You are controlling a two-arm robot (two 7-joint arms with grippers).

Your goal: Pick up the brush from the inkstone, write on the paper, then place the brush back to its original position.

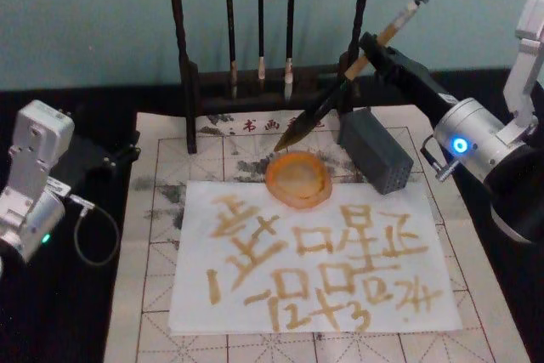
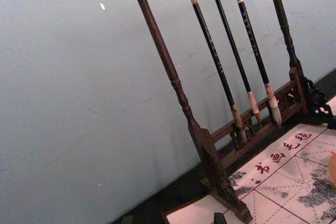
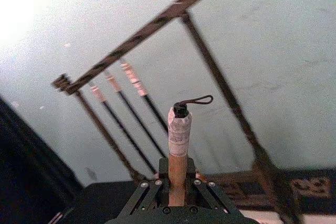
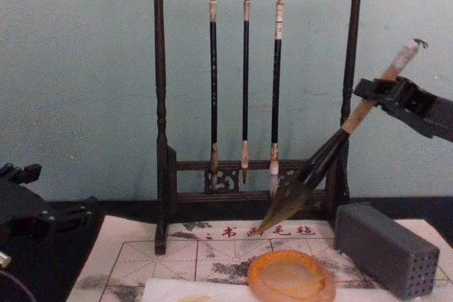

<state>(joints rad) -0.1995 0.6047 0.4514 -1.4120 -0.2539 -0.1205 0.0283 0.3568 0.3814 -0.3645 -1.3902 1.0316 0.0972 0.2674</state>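
Tan bamboo, pinched tight in the right gripper (image 1: 371, 47): held the brush (image 1: 333, 95) high on its handle, tilted, fat dark tip down. Hung that tip in the air just over the far edge of the orange inkstone (image 1: 298, 178), not touching it. Found the inkstone sitting at the top edge of the white paper (image 1: 197, 312), with the grey block (image 1: 374, 155) just beside it on the right and the wooden rack (image 1: 183, 48) close behind. Saw brown-gold marks all over the paper, so guessed at more writing as the job in hand. Needed a slow trip down, then, tip first onto the white paper. Needed care to miss the grey block and the rack's post. Best to write first, then lay the brush on the rim and only then let go, so as not to tip the dish or drip on the paper. Found the left gripper (image 1: 119, 155) at the tabletop's left side, well apart; its fingers were spread wide.
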